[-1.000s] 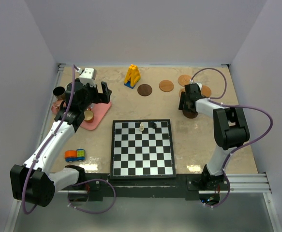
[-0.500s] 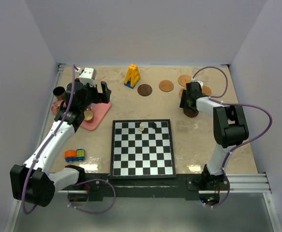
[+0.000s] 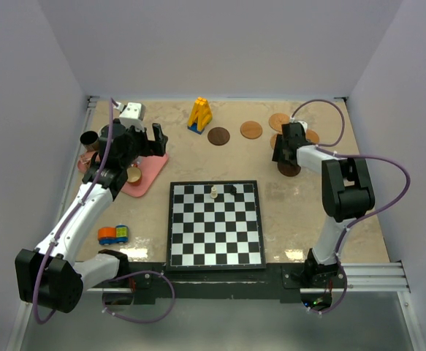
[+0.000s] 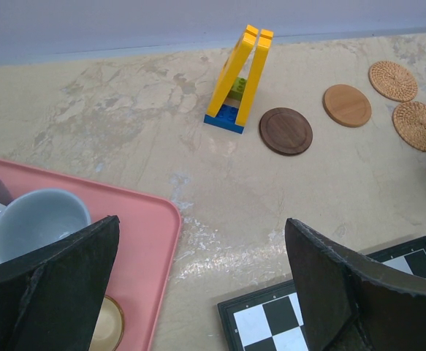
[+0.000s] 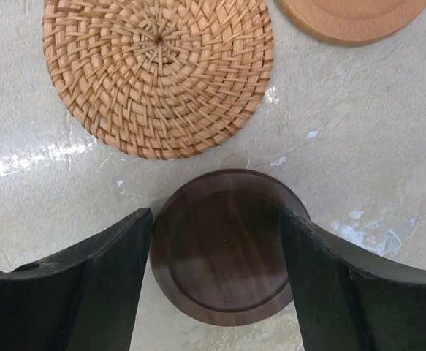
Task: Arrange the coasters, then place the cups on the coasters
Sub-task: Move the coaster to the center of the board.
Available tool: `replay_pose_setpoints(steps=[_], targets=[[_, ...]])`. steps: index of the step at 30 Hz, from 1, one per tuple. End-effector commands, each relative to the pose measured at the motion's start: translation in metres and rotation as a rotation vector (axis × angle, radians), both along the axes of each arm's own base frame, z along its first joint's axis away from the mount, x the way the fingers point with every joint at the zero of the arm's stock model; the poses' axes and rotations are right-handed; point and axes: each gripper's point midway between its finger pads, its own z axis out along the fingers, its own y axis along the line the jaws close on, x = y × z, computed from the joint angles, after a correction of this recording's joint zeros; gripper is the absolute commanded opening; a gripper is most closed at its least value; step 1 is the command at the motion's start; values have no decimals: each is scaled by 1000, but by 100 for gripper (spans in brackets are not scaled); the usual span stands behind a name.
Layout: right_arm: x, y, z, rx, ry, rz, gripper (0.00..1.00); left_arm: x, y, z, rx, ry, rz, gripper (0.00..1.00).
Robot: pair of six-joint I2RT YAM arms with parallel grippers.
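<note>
My right pincer (image 5: 216, 219) is closed on a dark coaster (image 5: 223, 256), one finger pressed against each side of its rim, at the far right of the worktop (image 5: 359, 146). Just beyond it lies a woven coaster (image 5: 158, 73), nearly touching, with a tan wooden coaster (image 5: 351, 14) beside that. My left pincer (image 4: 202, 225) gapes wide, holding nothing, over the edge of the pink tray (image 4: 150, 248), a pale cup (image 4: 37, 223) by one finger and the chessboard (image 4: 359, 307) near.
</note>
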Motion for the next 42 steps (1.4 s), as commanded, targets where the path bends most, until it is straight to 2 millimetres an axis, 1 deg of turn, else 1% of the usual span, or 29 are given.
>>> replay_pose_setpoints(steps=[1,5,10,15,18,21,25,28,31,35,37,39,42], targets=[[-7,-13,-23,-18,66,-32,73,2,-1,7,-12,-32,5,100],[-5,-12,-22,-7,59,-23,72,2,-1,6,-11,-31,8,100],[-1,-10,-12,-5,37,-9,72,2,-2,8,-14,-32,2,100],[4,-4,-5,20,19,14,73,1,-2,8,-15,-35,2,100],[5,-3,-1,19,13,29,76,1,-2,10,-15,-38,2,100],[5,2,3,35,6,56,79,0,-3,11,-19,-41,-2,100],[7,10,17,66,-26,103,86,0,-3,11,-20,-39,-3,100],[9,22,29,101,-46,164,89,0,-4,12,-22,-42,-7,100],[12,40,47,128,-75,235,91,0,-2,12,-22,-42,2,100],[18,70,86,123,-163,319,91,-2,3,16,-28,-66,30,100],[23,91,104,111,-206,361,91,-4,5,19,-30,-76,40,100],[30,118,119,113,-244,421,92,-5,5,18,-31,-75,40,100],[49,149,128,128,-270,472,94,-4,5,19,-28,-75,39,100]])
